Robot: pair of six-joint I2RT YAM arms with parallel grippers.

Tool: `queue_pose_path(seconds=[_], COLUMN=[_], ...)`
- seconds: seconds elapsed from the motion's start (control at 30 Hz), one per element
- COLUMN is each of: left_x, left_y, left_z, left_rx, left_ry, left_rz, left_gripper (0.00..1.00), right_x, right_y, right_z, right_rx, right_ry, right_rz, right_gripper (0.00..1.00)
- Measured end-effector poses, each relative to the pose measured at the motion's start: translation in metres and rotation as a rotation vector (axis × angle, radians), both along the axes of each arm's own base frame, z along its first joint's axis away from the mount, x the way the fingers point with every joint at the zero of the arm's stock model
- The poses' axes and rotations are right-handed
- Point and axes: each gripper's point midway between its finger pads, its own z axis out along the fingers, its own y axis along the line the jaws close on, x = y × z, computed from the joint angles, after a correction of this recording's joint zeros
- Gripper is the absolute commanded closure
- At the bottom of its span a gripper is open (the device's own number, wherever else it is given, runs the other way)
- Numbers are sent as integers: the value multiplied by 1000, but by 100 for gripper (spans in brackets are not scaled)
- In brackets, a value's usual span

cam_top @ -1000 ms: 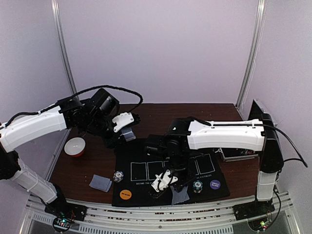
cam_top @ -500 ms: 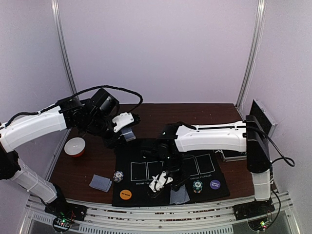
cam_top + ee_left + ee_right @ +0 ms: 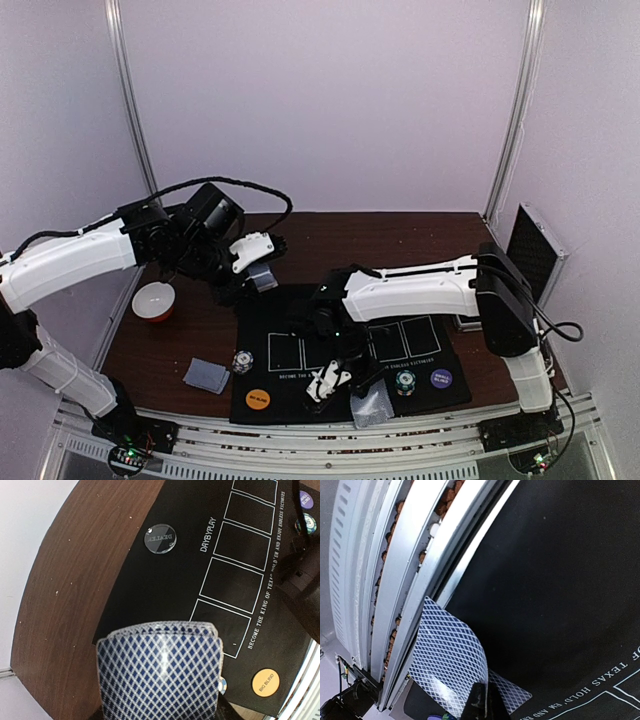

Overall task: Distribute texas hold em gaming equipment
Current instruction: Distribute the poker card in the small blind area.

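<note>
A playing card (image 3: 447,660) with a blue-and-white lattice back is seen at the lower left of the frame. It is bent and pinched at its lower edge by the right gripper (image 3: 481,705) at the bottom centre. A second card (image 3: 514,696) is partly covered by it. The right side is filled by a black mat (image 3: 560,580), and silver rails (image 3: 385,570) are seen at the left.
</note>
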Motion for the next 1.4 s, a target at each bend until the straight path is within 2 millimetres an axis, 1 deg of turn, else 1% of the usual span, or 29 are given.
queue_pose_path(seconds=[0.2, 0.43, 0.47, 0.63, 0.73, 0.8, 0.97, 1.07, 1.17, 1.27, 1.3, 1.37, 1.4], left_x=[-1, -2, -2, -3, -3, -3, -3, -3, -3, -3, -3, -3, -3], left_y=[1, 2, 2, 3, 3, 3, 3, 3, 3, 4, 4, 4, 4], left_z=[-2, 3, 3, 3, 3, 3, 3, 3, 3, 2, 3, 3, 3], left_rx=[4, -6, -7, -9, -8, -8, -8, -8, -7, -7, -7, -7, -7], left_ry=[3, -6, -7, -8, -7, -8, -7, -7, -7, -6, -7, -7, -8], left_rz=[0, 1, 1, 0, 0, 0, 0, 0, 1, 1, 0, 1, 1], left_gripper=[53, 53, 53, 53, 53, 53, 53, 53, 53, 53, 53, 53, 53], right_x=[8, 9, 9, 10, 11, 12, 13, 15, 20, 31, 36, 48, 54], right_y=[-1, 0, 0, -2, -2, -1, -1, 2, 9, 27, 35, 51, 59], right_z=[-1, -1, -1, -4, -5, -5, -6, -7, -7, 4, 13, 39, 59], right_rx=[8, 11, 11, 1, -3, 0, -1, 4, 33, 124, 175, 298, 385], right_ry=[-4, -7, -7, -15, -25, -28, -41, -54, -82, -143, -173, -243, -280], right_rz=[-23, -29, -31, -44, -55, -55, -72, -93, -127, -178, -201, -255, -287], right_gripper=[100, 100, 98, 75, 67, 64, 61, 56, 49, 40, 38, 35, 34])
